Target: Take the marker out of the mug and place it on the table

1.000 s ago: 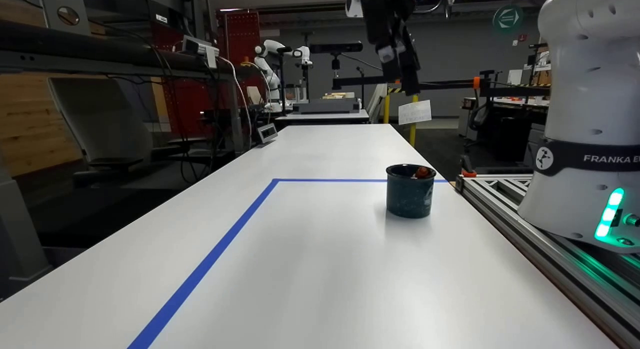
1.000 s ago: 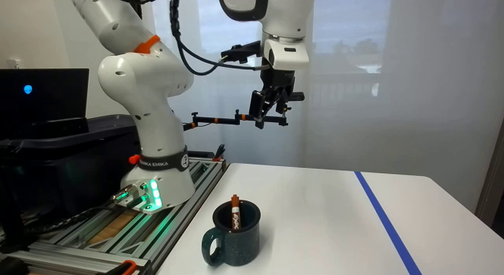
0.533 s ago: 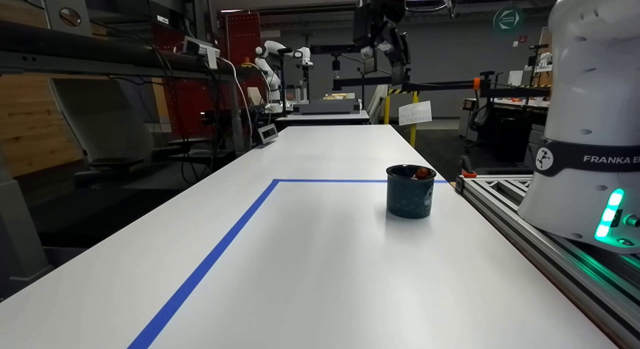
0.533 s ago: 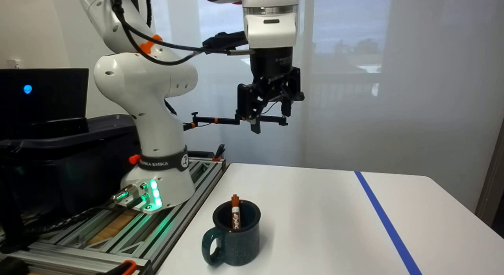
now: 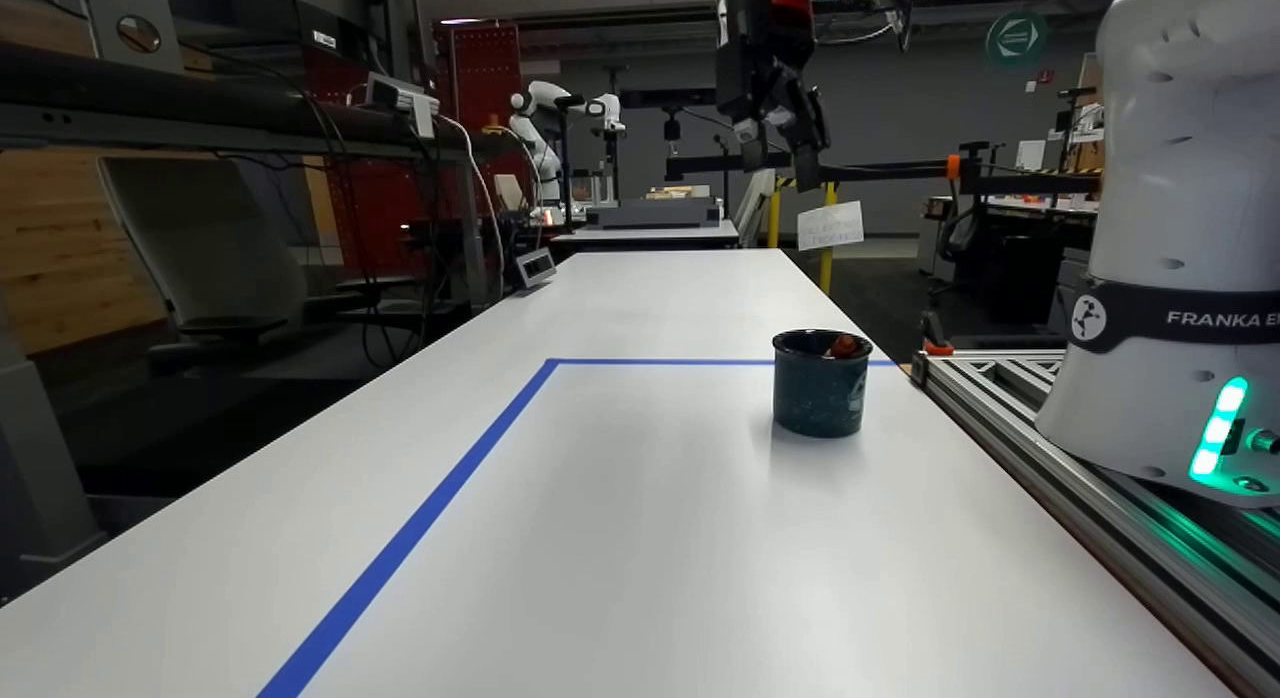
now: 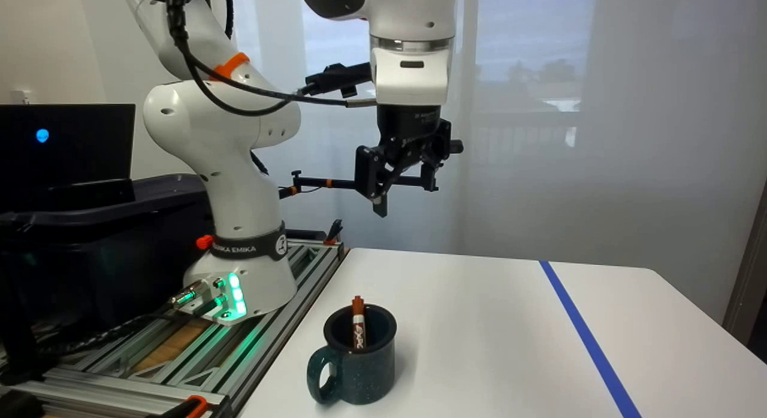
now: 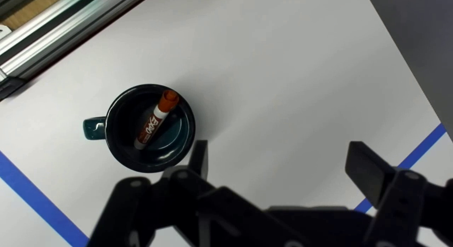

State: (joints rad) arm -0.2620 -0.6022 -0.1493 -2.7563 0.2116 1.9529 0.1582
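Note:
The mug (image 5: 818, 393) stands upright on the white table (image 5: 620, 518); it is dark teal with a handle, also seen in an exterior view (image 6: 365, 379). The reddish-brown marker (image 6: 358, 323) leans inside it, its cap just above the rim. In the wrist view the marker (image 7: 155, 121) lies slantwise across the mug's opening, cap toward the upper right; the mug handle (image 7: 95, 128) points left. My gripper (image 7: 278, 156) is open and empty. In both exterior views it (image 5: 780, 160) (image 6: 405, 195) hangs well above the table, higher than the mug. In the wrist view the mug is left of the fingers.
Blue tape (image 5: 440, 508) marks a rectangle on the table. A metal rail frame (image 6: 281, 340) with the robot base runs along the table's edge near the mug. A small grey device (image 5: 535, 268) sits at the far table edge.
My gripper has turned and shifted toward the mug's end of the table, then come down a little in the last half second. The mug and marker have not moved.

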